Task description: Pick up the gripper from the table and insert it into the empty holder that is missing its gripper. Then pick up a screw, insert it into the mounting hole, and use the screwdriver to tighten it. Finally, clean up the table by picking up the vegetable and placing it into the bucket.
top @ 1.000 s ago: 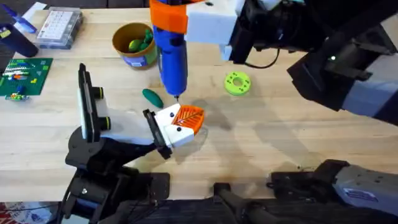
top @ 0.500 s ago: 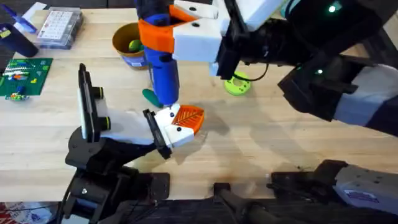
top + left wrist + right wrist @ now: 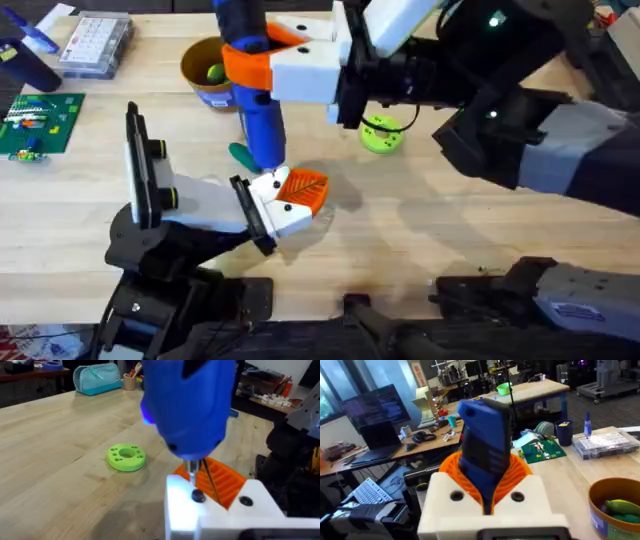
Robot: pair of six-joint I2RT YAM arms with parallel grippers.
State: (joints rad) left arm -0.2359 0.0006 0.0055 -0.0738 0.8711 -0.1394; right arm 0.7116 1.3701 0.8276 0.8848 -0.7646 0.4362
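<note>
My right gripper is shut on the blue screwdriver and holds it nearly upright. Its metal tip is just beside a dark screw in the white holder, which ends my left arm's white link. The orange ribbed gripper sits in the holder. The dark green vegetable lies on the table just behind the screwdriver, partly hidden by it. The tan bucket stands at the back left with green pieces inside.
A lime-green ring lies right of the screwdriver. A green circuit board and a clear parts box sit at the far left. A second dark screw shows in the holder's face.
My right arm has carried the screwdriver left and lower, bringing its tip from just above the holder down onto its top. The holder and the orange gripper have stayed put.
</note>
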